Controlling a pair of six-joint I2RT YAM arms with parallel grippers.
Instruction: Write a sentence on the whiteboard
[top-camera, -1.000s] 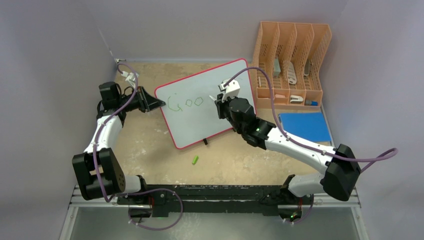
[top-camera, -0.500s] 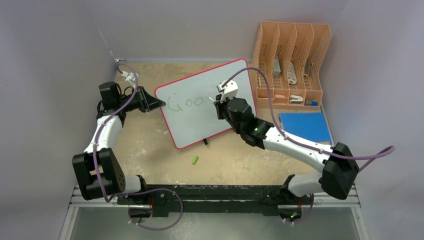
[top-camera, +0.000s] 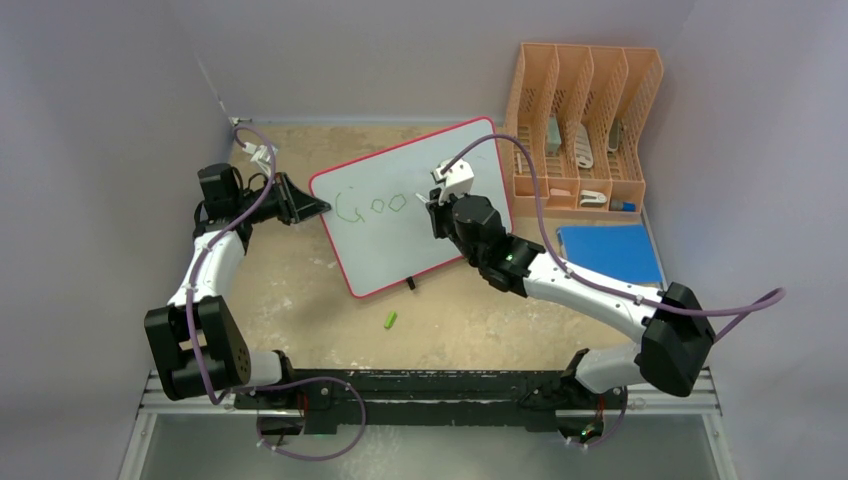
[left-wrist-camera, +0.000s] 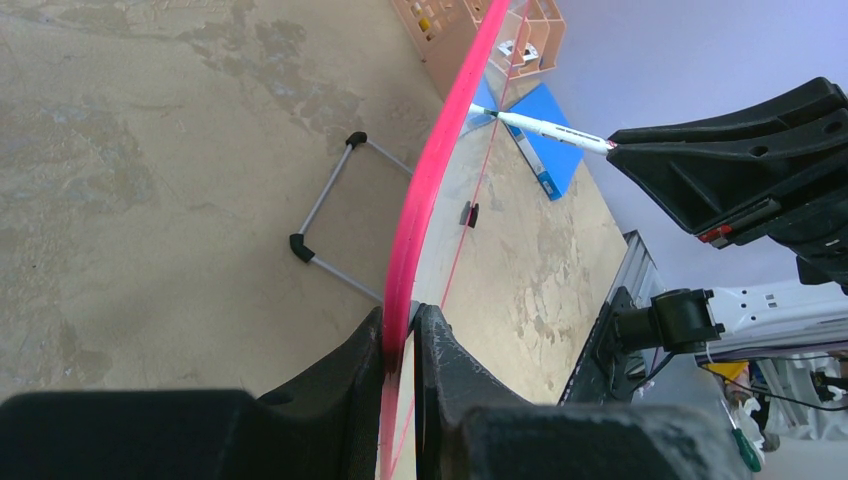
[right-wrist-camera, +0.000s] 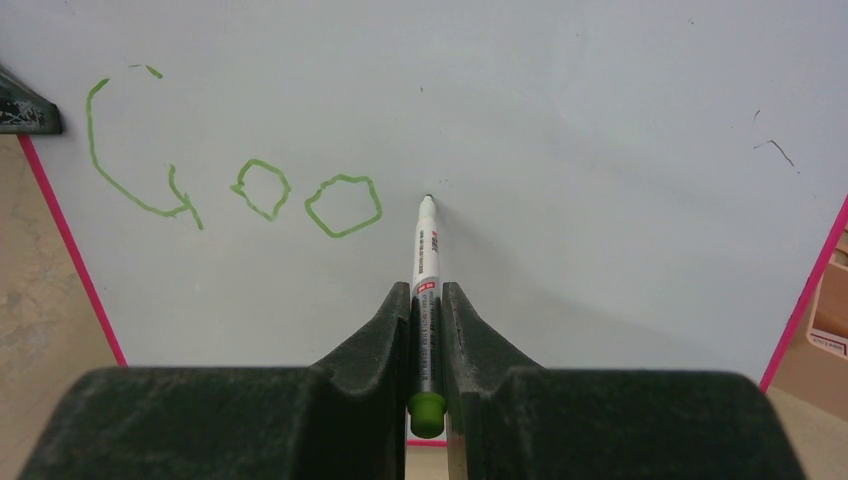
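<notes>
Green letters (right-wrist-camera: 236, 187) reading "Goo" run across the whiteboard (top-camera: 400, 240), propped mid-desk (top-camera: 300, 290). The right pincer (right-wrist-camera: 427, 298) grips a marker (right-wrist-camera: 427, 250), its tip just right of the last "o" and its label unreadable. The left pincer (left-wrist-camera: 400, 322) clamps the board's red rim. A green cap (top-camera: 391, 320) lies nearby.

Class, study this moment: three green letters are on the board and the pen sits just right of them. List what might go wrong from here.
1. The left tool pinches the whiteboard only at one spot on its edge; pen pressure might shift or tilt it, warping the next letter.
2. The right tool grips the marker near its back end, so the long free front might pivot or slip.
</notes>
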